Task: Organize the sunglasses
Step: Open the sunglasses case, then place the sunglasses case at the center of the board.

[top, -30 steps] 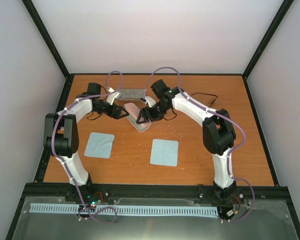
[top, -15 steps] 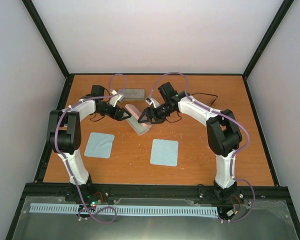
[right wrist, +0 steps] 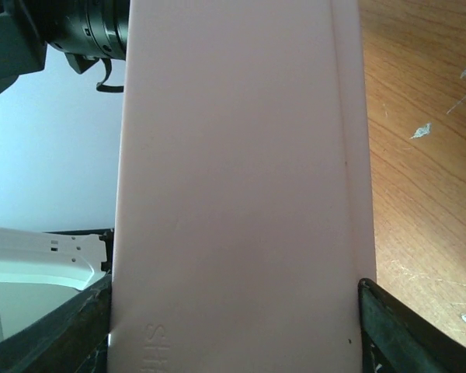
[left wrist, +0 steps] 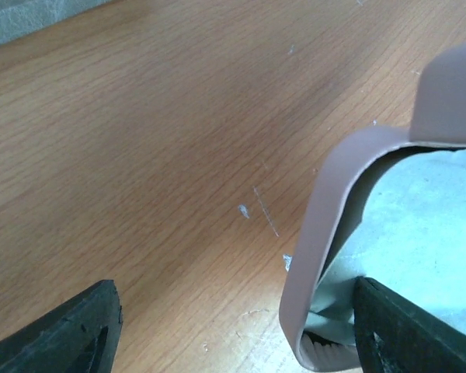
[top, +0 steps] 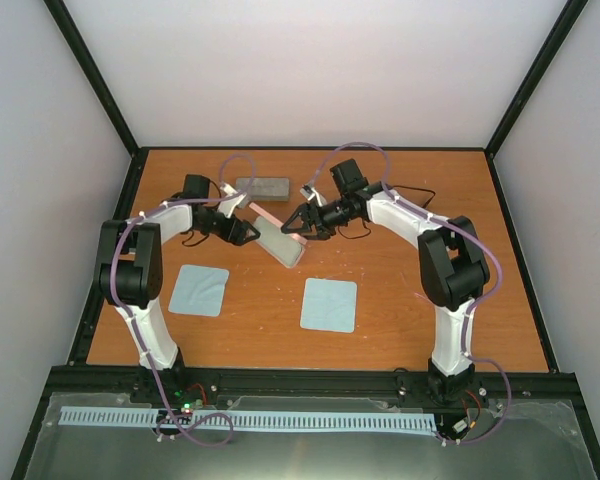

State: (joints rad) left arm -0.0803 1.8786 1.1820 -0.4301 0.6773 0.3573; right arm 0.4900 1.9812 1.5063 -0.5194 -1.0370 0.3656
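The pink oblong case (top: 283, 243) lies open at the table's middle back, its grey lining showing. Its pink lid (top: 269, 215) stands raised. My left gripper (top: 247, 232) is open at the case's left end. In the left wrist view (left wrist: 233, 334) one finger (left wrist: 408, 330) sits inside the lined case and the pink wall (left wrist: 326, 233) stands between the jaws. My right gripper (top: 298, 222) is shut across the lid, which fills the right wrist view (right wrist: 233, 194). A thin black looped shape (top: 417, 190), seemingly the sunglasses, lies behind my right arm.
A grey oblong case (top: 263, 187) lies at the back, behind the pink one. Two light-blue square cloths lie nearer the front, one on the left (top: 199, 290) and one in the middle (top: 329, 304). Black frame posts and pale walls border the table.
My right gripper has drawn back and to the right with the lid, swinging the pink case wider open so that its grey lining shows. My left gripper stayed at the case's left end.
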